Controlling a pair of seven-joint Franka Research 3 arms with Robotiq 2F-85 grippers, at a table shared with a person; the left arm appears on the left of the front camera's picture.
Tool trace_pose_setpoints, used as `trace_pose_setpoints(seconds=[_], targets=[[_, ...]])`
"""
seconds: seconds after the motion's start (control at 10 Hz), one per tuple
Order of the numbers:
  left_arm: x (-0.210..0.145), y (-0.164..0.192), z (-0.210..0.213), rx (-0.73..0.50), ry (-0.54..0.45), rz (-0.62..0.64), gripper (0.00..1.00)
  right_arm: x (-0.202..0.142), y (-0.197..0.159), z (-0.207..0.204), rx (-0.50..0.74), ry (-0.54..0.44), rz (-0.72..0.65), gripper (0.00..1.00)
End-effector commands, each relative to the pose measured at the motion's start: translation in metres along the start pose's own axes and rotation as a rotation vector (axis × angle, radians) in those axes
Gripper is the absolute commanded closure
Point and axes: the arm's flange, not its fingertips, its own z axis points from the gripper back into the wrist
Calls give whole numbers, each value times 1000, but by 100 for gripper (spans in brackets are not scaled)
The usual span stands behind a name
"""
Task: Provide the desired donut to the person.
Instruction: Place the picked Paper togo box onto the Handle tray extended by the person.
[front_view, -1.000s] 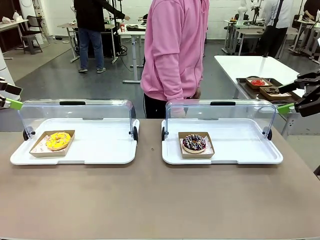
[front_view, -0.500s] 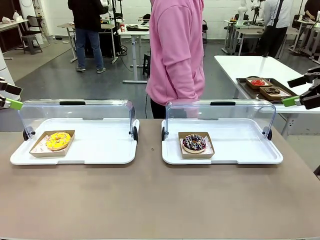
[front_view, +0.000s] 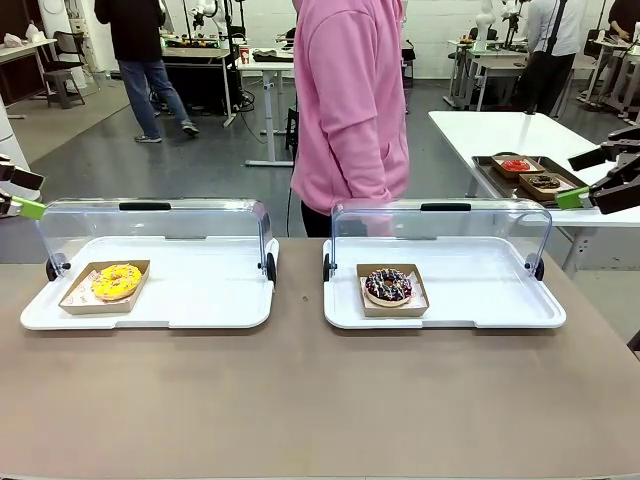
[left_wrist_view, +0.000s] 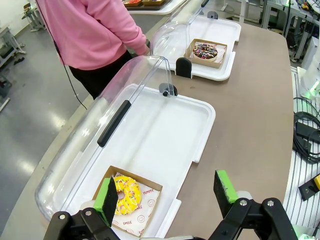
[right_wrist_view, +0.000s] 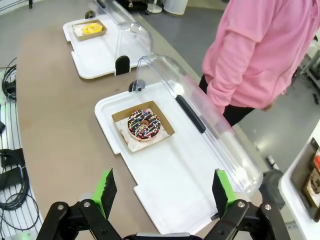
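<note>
Front view: the person (front_view: 350, 105) in pink stands at 12 o'clock behind the tabletop (front_view: 300, 390), yellow donut (front_view: 116, 280) at 9 o'clock, chocolate donut (front_view: 388, 286) in the right tray (front_view: 500, 300). Left gripper (left_wrist_view: 167, 192) and right gripper (right_wrist_view: 162, 192) hover with fingers wide, holding nothing.

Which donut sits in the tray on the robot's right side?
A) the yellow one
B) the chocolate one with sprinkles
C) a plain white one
B: the chocolate donut with sprinkles lies in its cardboard box on the right tray, while the yellow donut is in the left tray.
</note>
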Motion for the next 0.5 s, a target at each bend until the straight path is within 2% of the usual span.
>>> trace_pose_setpoints(seconds=[0.0,0.4], targets=[[-1,0,0,-2,-6,1,0,-4,-1,2,2,-4,-11,0],[-1,0,0,-2,-6,1,0,-4,-1,2,2,-4,-11,0]])
